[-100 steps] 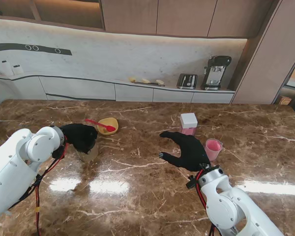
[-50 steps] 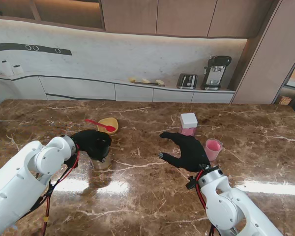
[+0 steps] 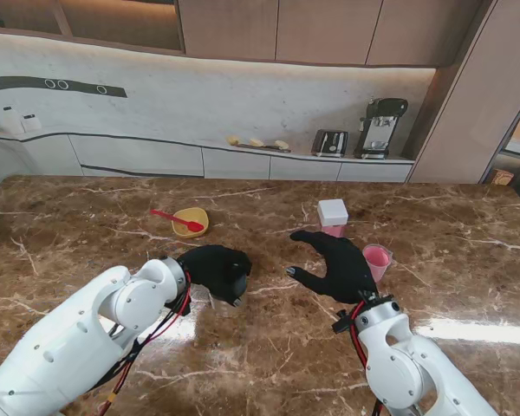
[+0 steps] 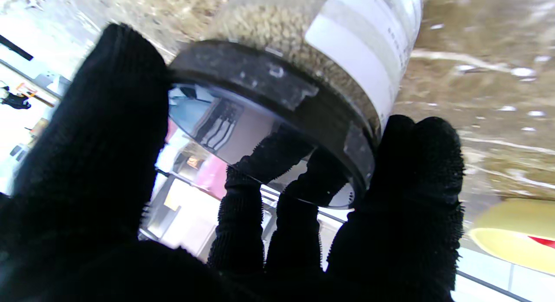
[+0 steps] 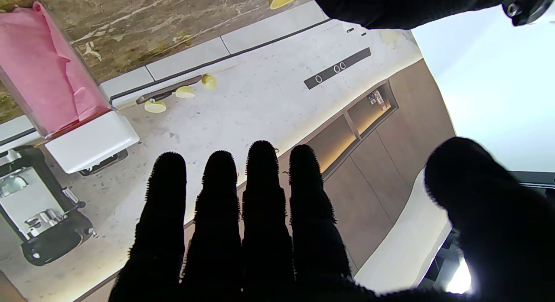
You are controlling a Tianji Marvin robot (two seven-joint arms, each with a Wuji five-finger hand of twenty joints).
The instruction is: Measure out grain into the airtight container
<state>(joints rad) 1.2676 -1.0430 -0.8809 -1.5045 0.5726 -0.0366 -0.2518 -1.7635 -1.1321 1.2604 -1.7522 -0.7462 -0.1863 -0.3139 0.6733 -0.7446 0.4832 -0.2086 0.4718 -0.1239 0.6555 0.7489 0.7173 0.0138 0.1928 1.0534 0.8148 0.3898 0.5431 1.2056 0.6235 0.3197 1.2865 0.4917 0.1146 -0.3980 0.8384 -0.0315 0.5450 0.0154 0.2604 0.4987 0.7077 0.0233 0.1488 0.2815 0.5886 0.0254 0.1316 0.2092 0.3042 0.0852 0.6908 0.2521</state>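
The grain jar (image 4: 329, 55) is gripped from the side around its dark lid (image 4: 277, 102) by the left hand (image 3: 215, 270), near the table centre; its long axis appears upright, lid upward. The step in hand is judged to be positioning the jar; the next move calls for opening the lid. The right hand (image 3: 336, 264) hovers empty, fingers apart, beside the pink cup (image 3: 375, 259).
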